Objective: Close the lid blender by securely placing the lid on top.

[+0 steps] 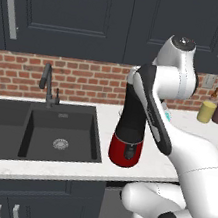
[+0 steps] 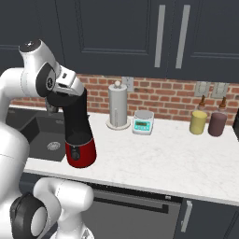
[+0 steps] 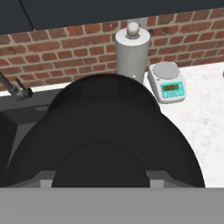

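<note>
Gripper (image 2: 70, 95) was held right over blender (image 1: 128, 135) top; lid (image 3: 105, 135) seen close below; finger state couldn't be told.

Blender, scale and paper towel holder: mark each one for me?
blender (image 2: 80, 151), right base view, on its red base.
scale (image 3: 170, 89), hand view, on its green display.
paper towel holder (image 2: 117, 105), right base view, on the middle of the grey roll.
</note>
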You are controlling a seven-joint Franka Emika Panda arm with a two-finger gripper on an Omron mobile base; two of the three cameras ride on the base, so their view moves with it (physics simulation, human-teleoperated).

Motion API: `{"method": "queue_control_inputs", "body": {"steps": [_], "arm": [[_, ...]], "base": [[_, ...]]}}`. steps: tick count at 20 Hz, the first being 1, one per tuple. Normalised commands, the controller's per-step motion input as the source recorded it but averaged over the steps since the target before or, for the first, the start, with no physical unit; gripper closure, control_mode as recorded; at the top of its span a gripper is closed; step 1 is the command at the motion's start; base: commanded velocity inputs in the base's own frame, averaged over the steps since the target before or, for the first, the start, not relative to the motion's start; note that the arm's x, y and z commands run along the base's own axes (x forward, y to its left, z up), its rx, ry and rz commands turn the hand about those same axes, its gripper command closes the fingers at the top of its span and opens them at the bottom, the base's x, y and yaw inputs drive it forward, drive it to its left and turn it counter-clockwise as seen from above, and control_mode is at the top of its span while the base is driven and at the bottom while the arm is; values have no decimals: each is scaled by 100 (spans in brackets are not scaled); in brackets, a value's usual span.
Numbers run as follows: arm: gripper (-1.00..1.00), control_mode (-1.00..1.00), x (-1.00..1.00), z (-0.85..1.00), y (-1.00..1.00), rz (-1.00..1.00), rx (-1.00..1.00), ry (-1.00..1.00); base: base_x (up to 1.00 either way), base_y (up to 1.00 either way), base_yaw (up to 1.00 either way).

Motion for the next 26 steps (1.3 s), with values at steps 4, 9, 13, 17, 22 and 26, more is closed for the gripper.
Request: {"method": "queue_control_inputs", "body": {"steps": [4, 9, 13, 17, 22, 26], "arm": [[100, -100, 24, -14, 0, 0, 0, 0], [100, -100, 23, -13, 0, 0, 0, 0], [100, -100, 23, -10, 0, 0, 0, 0], [100, -100, 21, -10, 0, 0, 0, 0], [100, -100, 18, -12, 0, 0, 0, 0], [100, -100, 18, -16, 0, 0, 0, 0]], "base": [[0, 0, 0], [0, 0, 0], [0, 0, 0], [0, 0, 0], [0, 0, 0], [0, 0, 0]]}}
